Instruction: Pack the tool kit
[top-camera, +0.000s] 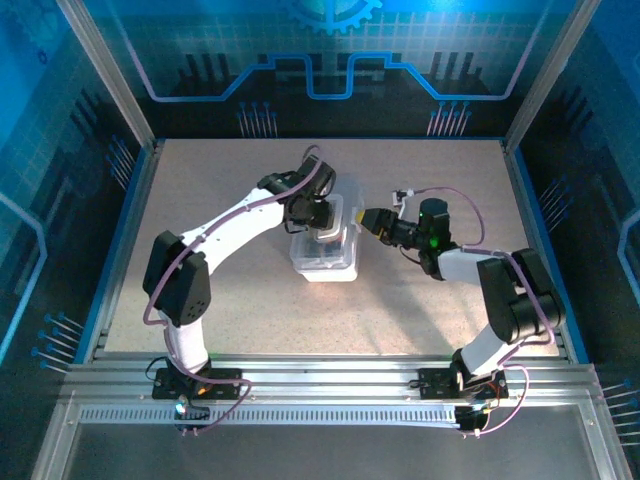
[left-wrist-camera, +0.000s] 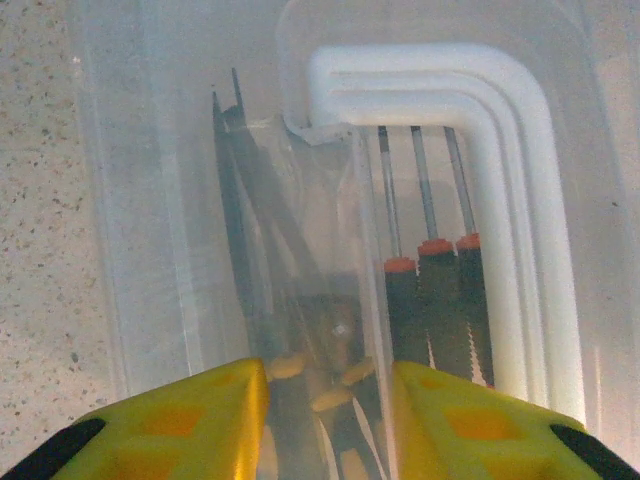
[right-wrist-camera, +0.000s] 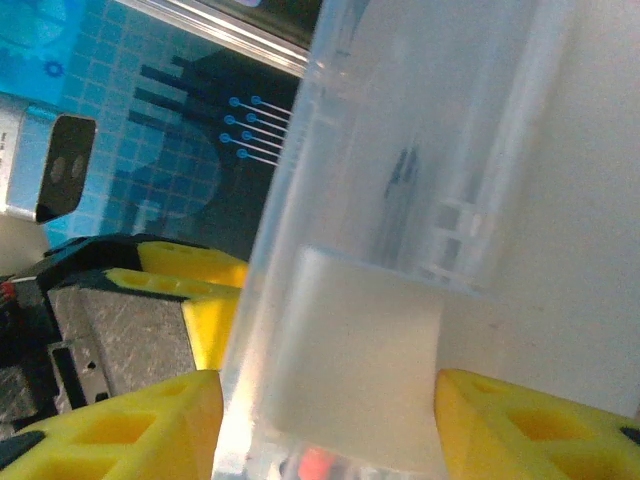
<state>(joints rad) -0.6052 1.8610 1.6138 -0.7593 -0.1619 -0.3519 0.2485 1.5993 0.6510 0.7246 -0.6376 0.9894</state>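
Centre-left in the top view, the left tool (top-camera: 322, 228) hangs over the lid of the clear case (top-camera: 325, 262), which stands mid-frame on the speckled worktop (top-camera: 230, 180). Its yellow fingers (left-wrist-camera: 180, 420) are apart, released, clasping nothing. Through the lid, pliers (left-wrist-camera: 250, 230) lie left and screwdrivers (left-wrist-camera: 440, 290) lie right, beneath the moulded handle (left-wrist-camera: 500, 100). Right of the case, the right tool (top-camera: 366, 222) grasps the case's side, a finger against each face.

Speckled beige table (top-camera: 250, 300), fenced by aluminium rails (top-camera: 330, 395) and blue circuit-patterned walls (top-camera: 200, 50).
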